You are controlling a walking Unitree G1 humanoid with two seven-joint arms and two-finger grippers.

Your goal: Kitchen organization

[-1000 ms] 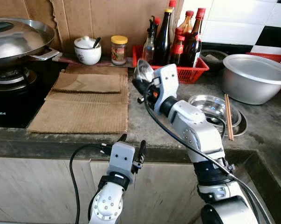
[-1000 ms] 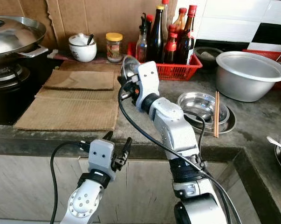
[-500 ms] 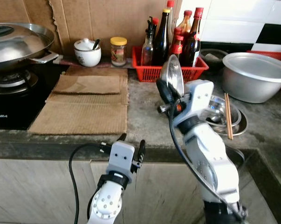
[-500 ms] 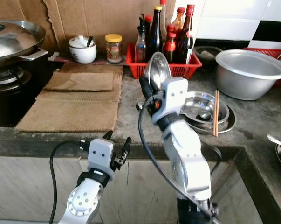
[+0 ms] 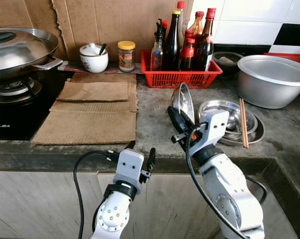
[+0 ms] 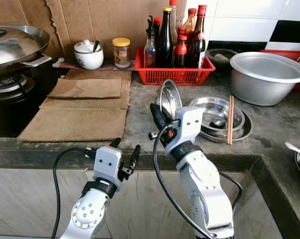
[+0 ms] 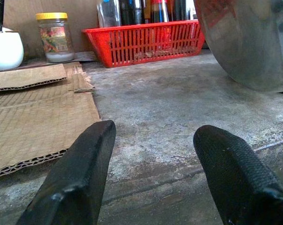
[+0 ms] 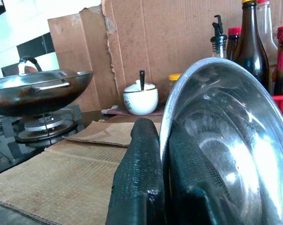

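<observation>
Right gripper (image 5: 175, 118) clamped on steel bowl (image 5: 183, 101) rim, bowl on edge above counter (image 5: 154, 119); left gripper (image 5: 140, 152) spread, idle at near edge.

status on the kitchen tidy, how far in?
Done: bottles stand in the red basket. In hand: the right pincer is shut on a steel dish, held on edge above the counter beside the stacked steel dishes. Left: placing it; chopsticks lie across the stack. Left pincer idle, open.

Two silver jointed metal arms, black cables looped alongside; left gripper (image 5: 139, 151) and right gripper (image 5: 175, 119) each bear two long black textured fingers.
</observation>
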